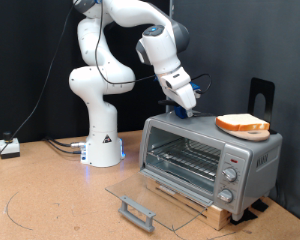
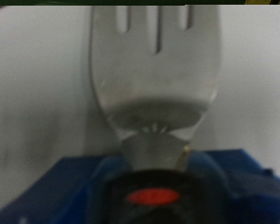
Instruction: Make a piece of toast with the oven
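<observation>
- The white robot arm (image 1: 110,60) rises from its base at the exterior view's left and bends over toward the oven.
- The oven (image 1: 205,160) sits on a wooden base (image 1: 225,208) at the exterior view's right; its glass door (image 1: 155,195) lies folded down flat, and the wire rack (image 1: 185,160) inside shows bare.
- Two knobs (image 1: 230,175) run down the oven's front panel.
- The piece of toast (image 1: 242,123) lies on a round plate (image 1: 252,135) on the oven's top, toward the exterior view's right.
- The gripper (image 1: 184,108) hangs just above the oven's top, near its left end in the exterior view, apart from the toast.
- It is at a blue-handled spatula (image 2: 157,70): the wrist view shows the slotted metal blade reaching out from the blue handle (image 2: 149,187) against a pale surface.
- The fingers themselves are hidden, so how wide they stand cannot be told.
</observation>
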Motion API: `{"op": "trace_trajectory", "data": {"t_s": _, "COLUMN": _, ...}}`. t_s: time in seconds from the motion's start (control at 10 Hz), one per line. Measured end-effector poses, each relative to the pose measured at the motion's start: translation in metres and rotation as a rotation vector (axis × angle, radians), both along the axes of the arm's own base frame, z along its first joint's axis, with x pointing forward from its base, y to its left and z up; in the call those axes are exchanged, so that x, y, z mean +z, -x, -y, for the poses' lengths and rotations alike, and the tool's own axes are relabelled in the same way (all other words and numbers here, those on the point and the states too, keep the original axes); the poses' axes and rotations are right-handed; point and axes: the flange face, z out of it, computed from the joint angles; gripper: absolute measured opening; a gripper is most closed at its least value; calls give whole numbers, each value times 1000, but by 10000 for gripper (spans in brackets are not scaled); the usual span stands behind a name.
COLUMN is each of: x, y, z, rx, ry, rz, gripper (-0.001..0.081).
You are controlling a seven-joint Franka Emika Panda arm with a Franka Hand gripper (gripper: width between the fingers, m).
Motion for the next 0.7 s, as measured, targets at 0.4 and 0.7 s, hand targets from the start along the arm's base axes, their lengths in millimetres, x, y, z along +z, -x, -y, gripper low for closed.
{"op": "trace_trajectory", "data": {"t_s": 0.4, "x": 2, "y": -2, "z": -5, "rx": 19, "ry": -30, "rz": 9, "gripper": 807}}
{"op": "trace_trajectory", "data": {"t_s": 0.7, "x": 2, "y": -2, "z": -6, "rx": 23, "ry": -29, "rz": 5, "gripper": 807}}
